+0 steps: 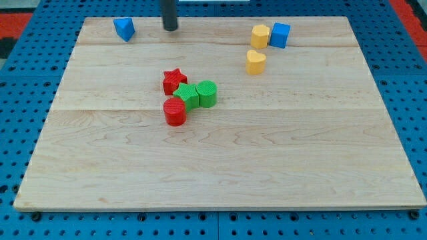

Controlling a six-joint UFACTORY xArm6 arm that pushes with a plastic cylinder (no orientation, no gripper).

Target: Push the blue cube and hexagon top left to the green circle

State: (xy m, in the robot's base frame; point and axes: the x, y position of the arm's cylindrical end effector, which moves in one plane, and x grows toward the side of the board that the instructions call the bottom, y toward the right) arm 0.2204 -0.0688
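Observation:
The blue cube stands near the view's top right, touching a yellow hexagon on its left. The green circle sits near the board's middle, beside a green star, a red star and a red cylinder. My tip rests near the view's top edge, left of centre, well left of the yellow hexagon and above the middle cluster. It touches no block.
A yellow heart lies just below the yellow hexagon. A blue triangular block sits at the view's top left, left of my tip. The wooden board lies on a blue pegboard.

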